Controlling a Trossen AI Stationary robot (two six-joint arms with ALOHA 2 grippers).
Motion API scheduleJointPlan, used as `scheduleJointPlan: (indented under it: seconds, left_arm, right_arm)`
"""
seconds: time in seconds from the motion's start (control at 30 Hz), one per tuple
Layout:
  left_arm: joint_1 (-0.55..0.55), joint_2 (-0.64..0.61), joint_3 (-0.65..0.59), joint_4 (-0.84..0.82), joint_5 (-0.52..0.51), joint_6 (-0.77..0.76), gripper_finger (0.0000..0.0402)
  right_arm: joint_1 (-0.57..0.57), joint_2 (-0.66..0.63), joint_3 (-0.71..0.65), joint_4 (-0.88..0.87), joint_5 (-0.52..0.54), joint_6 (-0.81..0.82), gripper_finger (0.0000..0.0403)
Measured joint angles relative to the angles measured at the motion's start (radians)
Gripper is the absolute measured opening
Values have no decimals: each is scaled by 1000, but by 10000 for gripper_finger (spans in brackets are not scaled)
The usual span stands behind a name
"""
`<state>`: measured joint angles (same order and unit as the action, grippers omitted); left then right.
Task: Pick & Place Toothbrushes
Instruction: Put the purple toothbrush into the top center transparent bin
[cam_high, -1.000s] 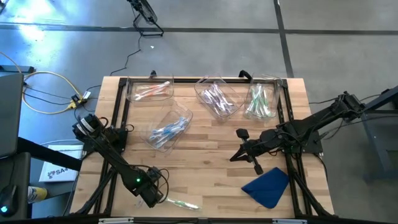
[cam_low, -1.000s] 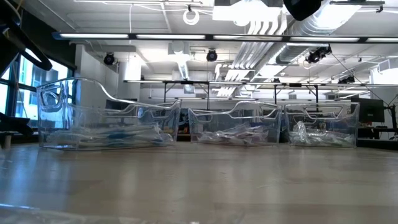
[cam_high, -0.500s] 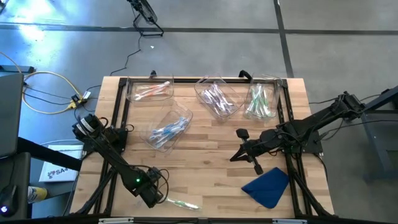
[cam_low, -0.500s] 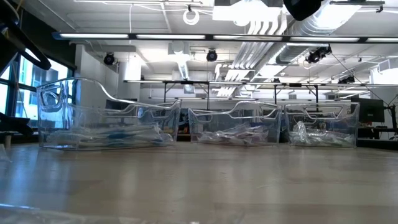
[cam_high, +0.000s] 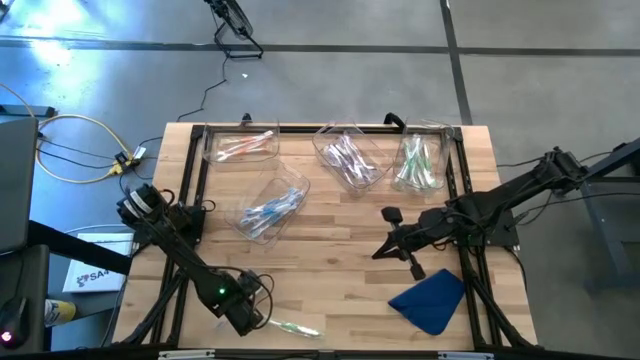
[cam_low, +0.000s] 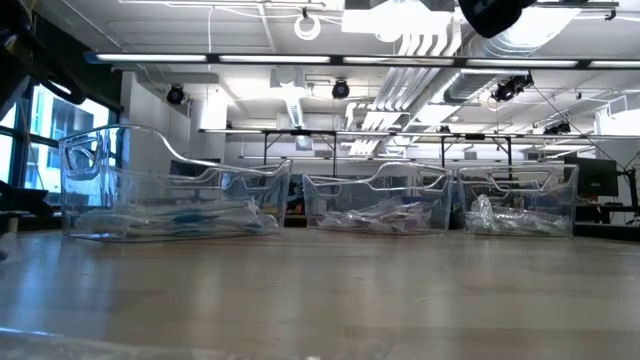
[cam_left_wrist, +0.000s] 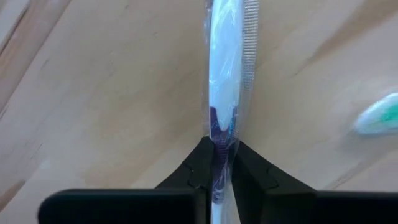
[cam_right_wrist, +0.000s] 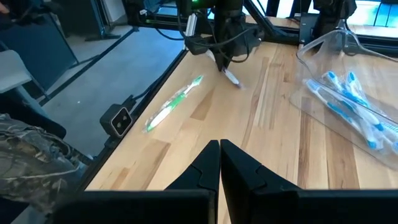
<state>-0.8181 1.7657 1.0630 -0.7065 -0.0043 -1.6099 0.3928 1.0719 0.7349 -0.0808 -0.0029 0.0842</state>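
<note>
One purple toothbrush (cam_left_wrist: 222, 93) now clamped in left gripper (cam_left_wrist: 219, 163), right gripper (cam_right_wrist: 219, 163) edged sideways

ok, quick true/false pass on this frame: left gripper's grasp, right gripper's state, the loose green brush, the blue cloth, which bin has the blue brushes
1. The left gripper is shut on a wrapped toothbrush. True.
2. The right gripper holds a toothbrush. False: its fingers are closed together with nothing between them, above the table.
3. The green toothbrush lies loose on the wood near the left gripper. True.
4. The blue cloth sits inside a bin. False: it lies flat on the table by the right arm.
5. The blue toothbrushes are in the clear bin nearest the left arm. True.
</note>
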Motion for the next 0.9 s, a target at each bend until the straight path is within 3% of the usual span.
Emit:
scheduleJointPlan:
  seconds: [0.27, 0.5, 0.7, 0.9]
  left_arm:
    - [26, -79, 26, 10, -193, 128, 26]
    - [111, -167, 79, 11, -303, 379, 25]
    - [219, -191, 196, 41, -391, 737, 25]
    - [332, -191, 346, 197, -421, 1200, 25]
  right_arm:
    - [0, -42, 0, -21, -33, -2, 5]
    - [0, -60, 0, -18, -53, -2, 5]
    - [0, -60, 0, -30, -58, -2, 5]
    - [0, -106, 0, -30, -107, 18, 5]
